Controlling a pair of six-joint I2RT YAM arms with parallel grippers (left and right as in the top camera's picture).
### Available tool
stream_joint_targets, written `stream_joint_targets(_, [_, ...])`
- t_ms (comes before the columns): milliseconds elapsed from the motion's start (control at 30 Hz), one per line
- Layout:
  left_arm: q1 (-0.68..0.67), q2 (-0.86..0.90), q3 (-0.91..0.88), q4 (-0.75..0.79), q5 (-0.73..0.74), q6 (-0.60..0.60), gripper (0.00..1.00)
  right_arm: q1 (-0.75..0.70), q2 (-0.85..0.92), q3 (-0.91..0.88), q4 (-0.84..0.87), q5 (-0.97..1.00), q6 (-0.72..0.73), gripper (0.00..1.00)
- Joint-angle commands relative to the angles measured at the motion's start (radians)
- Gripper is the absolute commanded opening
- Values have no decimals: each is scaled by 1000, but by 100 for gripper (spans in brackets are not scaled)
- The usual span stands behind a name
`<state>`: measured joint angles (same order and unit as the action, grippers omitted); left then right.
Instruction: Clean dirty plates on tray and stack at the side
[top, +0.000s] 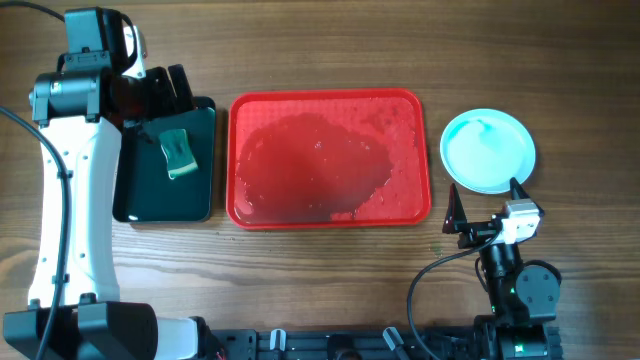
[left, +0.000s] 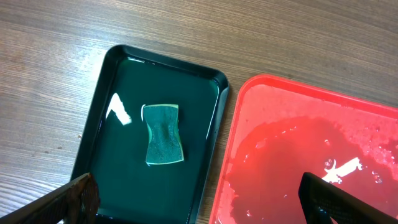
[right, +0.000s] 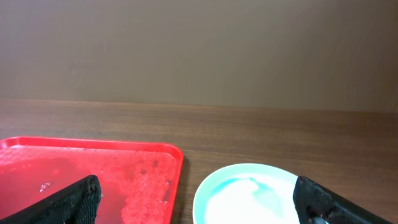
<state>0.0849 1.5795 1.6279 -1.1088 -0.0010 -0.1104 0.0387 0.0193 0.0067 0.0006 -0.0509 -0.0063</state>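
Observation:
The red tray (top: 328, 205) lies mid-table with a pool of water and no plates on it; it also shows in the left wrist view (left: 298, 149) and the right wrist view (right: 93, 174). A stack of plates (top: 487, 150) with a light cyan plate on top sits to the right of the tray, and shows in the right wrist view (right: 249, 196). I cannot tell how many plates are in the stack. My left gripper (top: 165, 88) is open and empty over the dark tray's far end. My right gripper (top: 487, 205) is open and empty just in front of the plates.
A dark green-black tray (top: 150, 205) left of the red tray holds a green sponge (top: 179, 154), also in the left wrist view (left: 163, 134). Wooden table (top: 560, 60) around them.

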Motion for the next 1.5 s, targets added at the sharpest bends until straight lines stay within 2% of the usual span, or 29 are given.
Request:
stream_joint_targets(0, [-13, -32, 3, 0, 11, -9, 100, 2, -2, -2, 2, 3, -18, 100])
stream_joint_targets(100, [-63, -166, -19, 29, -26, 2, 100, 2, -2, -2, 2, 3, -18, 100])
stream_joint_targets(200, [-88, -301, -149, 196, -21, -10, 100, 2, -2, -2, 2, 4, -17, 100])
stream_joint_targets(400, [-100, -788, -913, 925, 39, -9, 100, 2, -2, -2, 2, 3, -17, 100])
stream_joint_targets(500, [-101, -1051, -1209, 1100, 38, 1, 100, 2, -2, -2, 2, 3, -18, 100])
stream_joint_targets(667, [-100, -1384, -1476, 1152, 64, 112, 100, 2, -2, -2, 2, 3, -17, 100])
stream_joint_targets(867, [-102, -1542, -1616, 1137, 63, 186, 100, 2, -2, -2, 2, 4, -18, 100])
stream_joint_targets(900, [-101, -1562, -1622, 1087, 64, 186, 100, 2, -2, -2, 2, 3, -18, 100])
stream_joint_targets(967, [-101, -1577, -1622, 1033, 58, 185, 100, 2, -2, -2, 2, 4, -18, 100])
stream_joint_targets(1467, [-101, -1577, -1622, 1034, 57, 185, 100, 2, -2, -2, 2, 4, -17, 100])
